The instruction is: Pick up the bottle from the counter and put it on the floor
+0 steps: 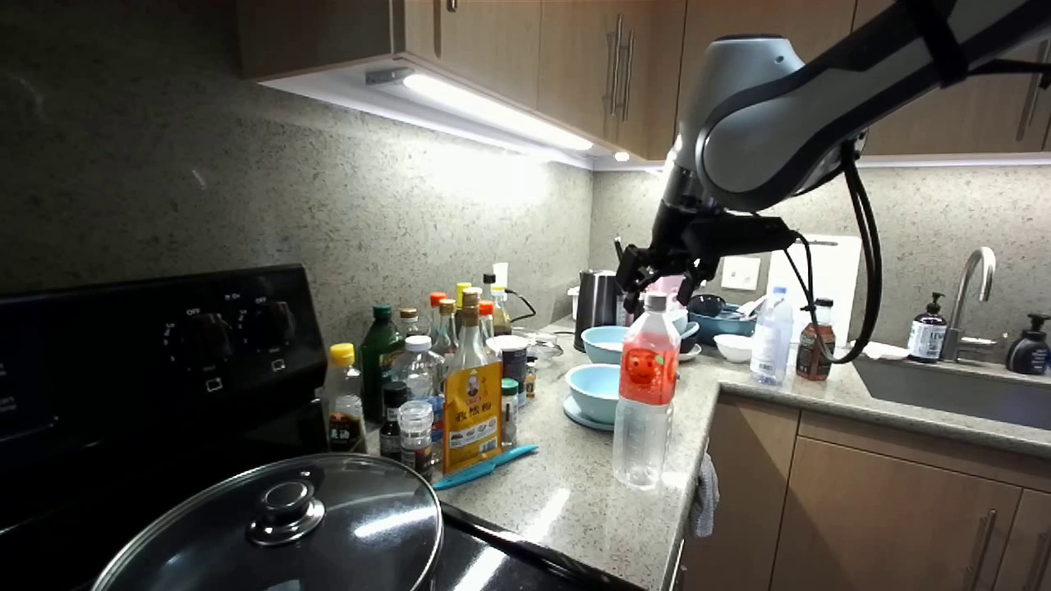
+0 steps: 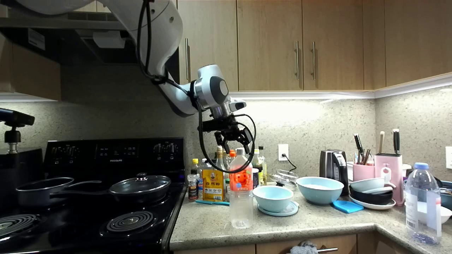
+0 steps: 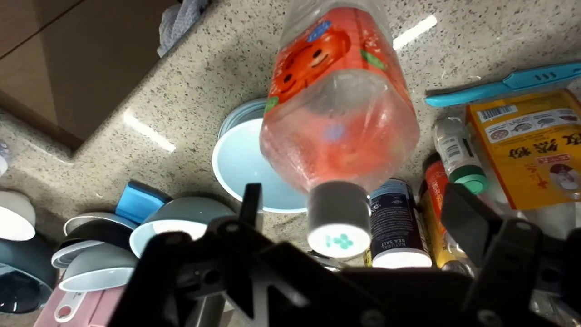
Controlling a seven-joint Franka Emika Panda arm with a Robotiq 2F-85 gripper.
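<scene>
- Hand (image 2: 237, 151): jaws apart, empty; lowering off-centre could knock the cap (image 1: 655, 304).
- Bottle (image 1: 644, 410): upright on the counter (image 1: 591, 529), right of centre in an exterior view; likely thin plastic may buckle if squeezed hard.
- Nearest bowl (image 1: 593, 402), just left there: a toppled bottle could strike it.

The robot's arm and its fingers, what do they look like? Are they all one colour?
No. The arm is smooth, rounded and mostly white, with a dark grey panel near its end. Black cables loop beside it, and a black band wraps round it. The two fingers are black and angular, like a crab's claw. I can't make out any writing.
</scene>
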